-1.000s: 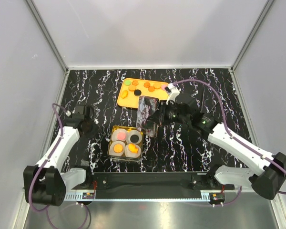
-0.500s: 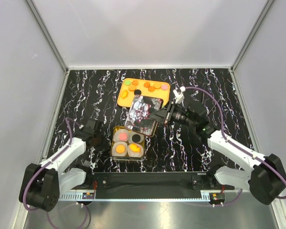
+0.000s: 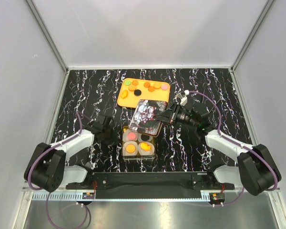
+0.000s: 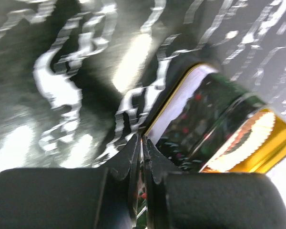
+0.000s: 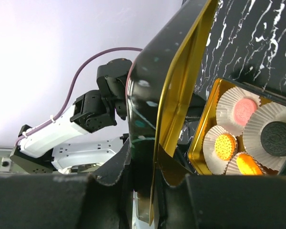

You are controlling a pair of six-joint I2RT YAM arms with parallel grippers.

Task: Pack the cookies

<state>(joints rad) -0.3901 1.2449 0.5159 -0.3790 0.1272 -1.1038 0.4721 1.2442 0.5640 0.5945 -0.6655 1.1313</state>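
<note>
Since a second ago the left end effector (image 3: 116, 137) has swung in and shut at the left rim of the tin (image 3: 124, 144); the right end effector (image 3: 163, 117) clamps the tilted lid (image 3: 147, 116) over four packed cookies (image 3: 130, 148). Lowered askew, it could jam on the rim.

No text, label, brand, number or sign can be read in any of the 3 views. The tin lid (image 3: 146, 114) at the centre of the top view carries only a pink-and-white print, too blurred to show letters. The black cookie (image 5: 278, 138) at the right edge of the right wrist view has a raised pattern, too small to read.
</note>
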